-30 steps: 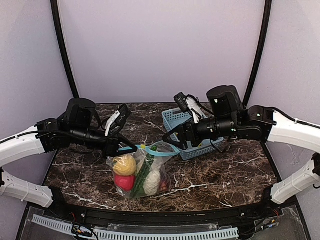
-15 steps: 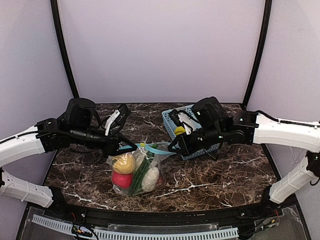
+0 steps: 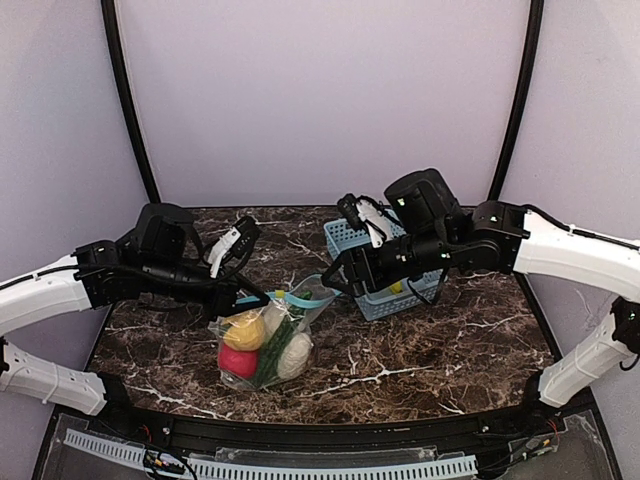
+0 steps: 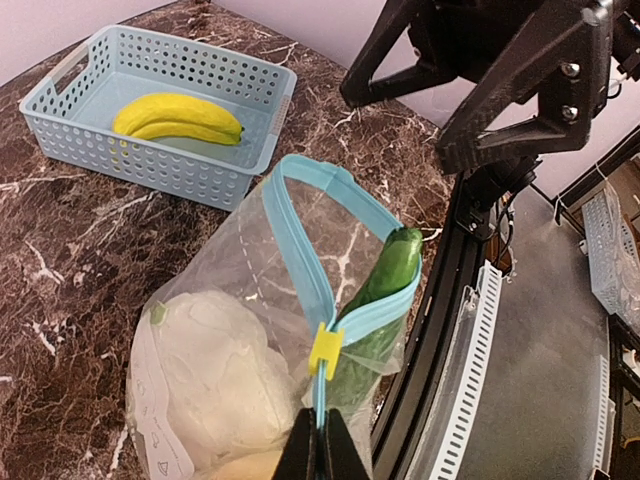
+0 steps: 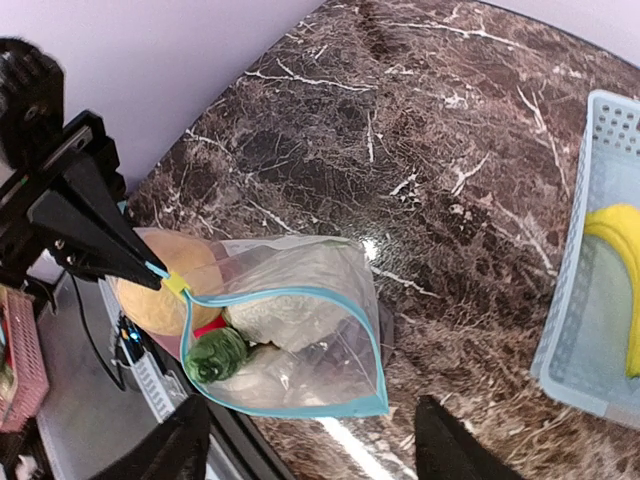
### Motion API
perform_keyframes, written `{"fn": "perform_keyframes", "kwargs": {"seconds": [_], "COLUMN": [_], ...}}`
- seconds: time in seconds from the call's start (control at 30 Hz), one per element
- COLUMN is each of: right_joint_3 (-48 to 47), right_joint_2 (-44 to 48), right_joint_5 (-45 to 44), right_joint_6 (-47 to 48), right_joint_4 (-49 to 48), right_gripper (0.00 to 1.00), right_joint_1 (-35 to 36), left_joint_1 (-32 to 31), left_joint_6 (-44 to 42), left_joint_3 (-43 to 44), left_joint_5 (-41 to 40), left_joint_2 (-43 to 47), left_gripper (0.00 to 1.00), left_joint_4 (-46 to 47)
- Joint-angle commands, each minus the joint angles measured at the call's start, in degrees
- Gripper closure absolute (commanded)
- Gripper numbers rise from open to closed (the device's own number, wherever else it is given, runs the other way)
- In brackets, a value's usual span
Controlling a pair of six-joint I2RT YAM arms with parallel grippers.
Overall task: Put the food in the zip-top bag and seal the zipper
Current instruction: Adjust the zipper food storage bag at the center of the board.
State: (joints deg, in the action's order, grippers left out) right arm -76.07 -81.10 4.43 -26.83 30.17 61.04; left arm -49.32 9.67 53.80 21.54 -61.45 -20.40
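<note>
The zip-top bag (image 3: 262, 342) lies near the table's front with its mouth open. Inside are an orange (image 3: 245, 329), a red apple (image 3: 236, 362), a cauliflower (image 4: 215, 370) and a green cucumber (image 4: 386, 274) that pokes out of the mouth. My left gripper (image 4: 321, 428) is shut on the end of the teal zipper (image 4: 306, 245), just behind its yellow slider (image 4: 326, 351). My right gripper (image 5: 316, 445) stands open with nothing in it, above the far end of the bag's mouth (image 5: 372, 385). A yellow banana (image 4: 179, 117) lies in the basket.
The light blue lattice basket (image 4: 150, 166) stands behind and to the right of the bag, under my right arm (image 3: 470, 245). The table's black front rail (image 3: 320, 432) runs close to the bag. Dark marble shows on both sides.
My right arm has stayed at the far end of the bag's mouth, its jaws now apart. The bag has shifted slightly to the left. My left gripper keeps its hold.
</note>
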Motion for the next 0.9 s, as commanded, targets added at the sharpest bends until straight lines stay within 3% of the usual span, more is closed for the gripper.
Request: {"fn": "perform_keyframes", "kwargs": {"seconds": [0.0, 0.07, 0.17, 0.53, 0.87], "right_joint_3": [-0.7, -1.6, -2.2, -2.4, -0.8], "right_joint_2": [-0.5, -0.8, -1.9, -6.8, -9.8], "right_joint_5": [-1.6, -1.8, -3.0, -7.3, -5.3], "right_joint_6": [-0.7, -0.8, -1.5, -5.8, -8.9], "right_joint_4": [0.8, 1.0, 1.1, 0.7, 1.7], "right_gripper": [0.20, 0.10, 0.05, 0.04, 0.04], "right_joint_1": [1.2, 1.8, 2.4, 2.3, -0.7], "left_joint_1": [0.3, 0.3, 0.3, 0.3, 0.4], "left_joint_6": [1.2, 1.6, 2.0, 2.3, 2.4], "left_joint_3": [-2.2, -2.8, -3.8, -4.6, -4.9], "left_joint_5": [1.0, 1.3, 1.3, 1.5, 1.8], "left_joint_2": [1.9, 1.9, 2.3, 4.1, 5.3], "left_gripper": [0.99, 0.99, 0.99, 0.99, 0.99], "left_joint_4": [3.4, 3.9, 4.6, 5.0, 5.5]}}
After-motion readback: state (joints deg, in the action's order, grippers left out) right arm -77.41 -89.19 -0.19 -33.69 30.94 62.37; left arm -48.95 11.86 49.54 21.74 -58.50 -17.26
